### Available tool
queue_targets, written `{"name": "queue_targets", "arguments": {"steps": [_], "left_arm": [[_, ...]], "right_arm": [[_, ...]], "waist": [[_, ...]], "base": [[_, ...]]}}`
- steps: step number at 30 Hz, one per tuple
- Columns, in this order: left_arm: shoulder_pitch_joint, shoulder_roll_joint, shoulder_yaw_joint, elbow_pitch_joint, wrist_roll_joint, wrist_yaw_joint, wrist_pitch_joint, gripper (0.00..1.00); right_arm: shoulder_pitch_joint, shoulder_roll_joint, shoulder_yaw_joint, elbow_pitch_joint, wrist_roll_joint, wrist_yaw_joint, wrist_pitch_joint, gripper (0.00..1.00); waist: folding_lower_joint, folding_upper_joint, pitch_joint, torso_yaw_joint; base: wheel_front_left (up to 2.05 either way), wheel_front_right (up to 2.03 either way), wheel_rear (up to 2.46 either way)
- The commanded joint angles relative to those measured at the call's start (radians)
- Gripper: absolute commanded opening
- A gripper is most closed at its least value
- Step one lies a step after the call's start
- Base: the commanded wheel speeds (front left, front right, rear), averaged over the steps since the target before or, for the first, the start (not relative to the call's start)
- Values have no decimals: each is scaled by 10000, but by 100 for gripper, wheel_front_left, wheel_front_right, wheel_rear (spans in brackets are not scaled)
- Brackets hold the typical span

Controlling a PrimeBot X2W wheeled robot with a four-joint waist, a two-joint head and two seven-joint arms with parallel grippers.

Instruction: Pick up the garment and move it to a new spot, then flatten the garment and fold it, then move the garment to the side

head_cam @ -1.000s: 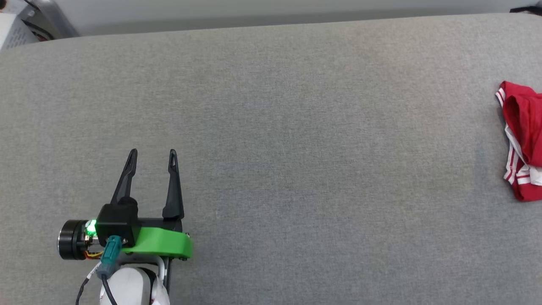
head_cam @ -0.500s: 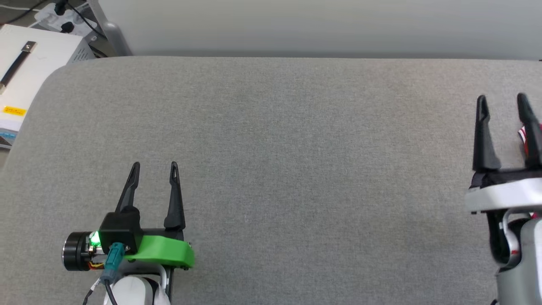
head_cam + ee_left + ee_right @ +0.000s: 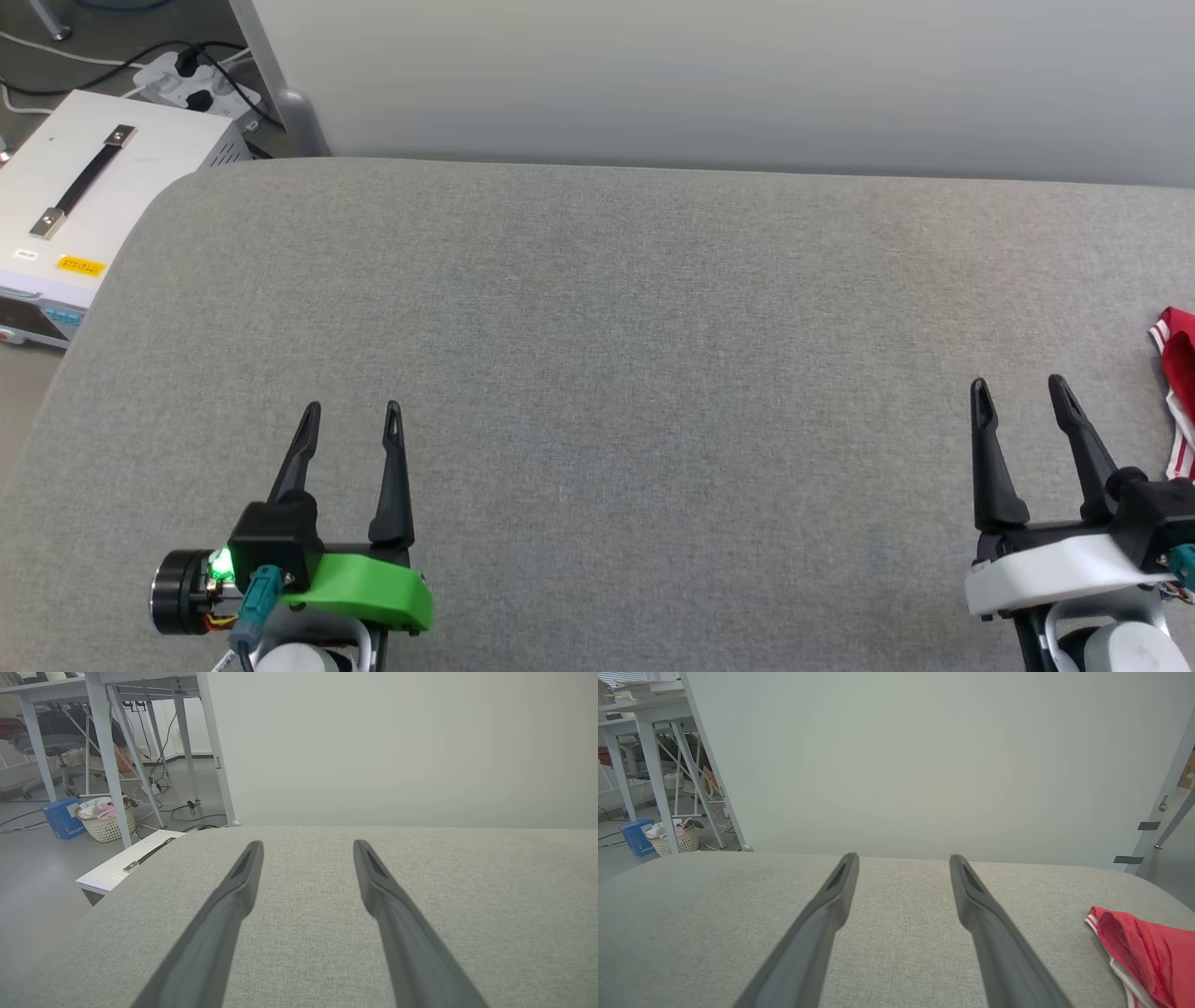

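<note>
The garment [image 3: 1178, 373], red with red-white striped trim, lies bunched at the far right edge of the grey padded table [image 3: 635, 336]; most of it is cut off by the head view's edge. In the right wrist view the garment [image 3: 1143, 952] sits low on the right, beside and apart from the fingers. My right gripper [image 3: 1018, 390] stands open just left of the garment, holding nothing. My left gripper [image 3: 351, 413] stands open at the lower left, over bare table. In the left wrist view its fingers [image 3: 243, 882] are spread wide over grey fabric.
A white equipment box [image 3: 84, 205] with a black handle stands on the floor past the table's rounded left corner. A pale wall panel [image 3: 728, 84] runs along the table's far edge. Desk legs, cables and a laundry basket [image 3: 106, 821] sit on the floor to the left.
The head camera has swung left and tilted up, so the garment slid to the right edge. The right gripper came into view and now sits lower. Both grippers stayed open.
</note>
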Motion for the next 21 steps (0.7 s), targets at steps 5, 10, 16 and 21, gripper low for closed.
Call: {"name": "queue_targets", "arguments": {"steps": [5,10,16,21], "left_arm": [[297,-70,-64,78,-43,-138,-59,100],[396,-86,-53,83,-53,-156,-59,100],[398,-100,-56,107,-45,-206,-59,100],[233,-54,-46,120,0,-161,18,0]], "right_arm": [[622,13,225,-326,-322,-7,-47,100],[877,9,227,-416,-337,-7,-47,100],[934,20,246,-299,-286,-7,-47,100],[808,8,248,-255,-300,0,13,0]], "waist": [[1,0,-132,-76],[1,0,-186,-133],[1,0,-162,-174],[1,0,-146,-185]], "base": [[0,0,0],[0,0,0],[0,0,0],[0,0,0]]}}
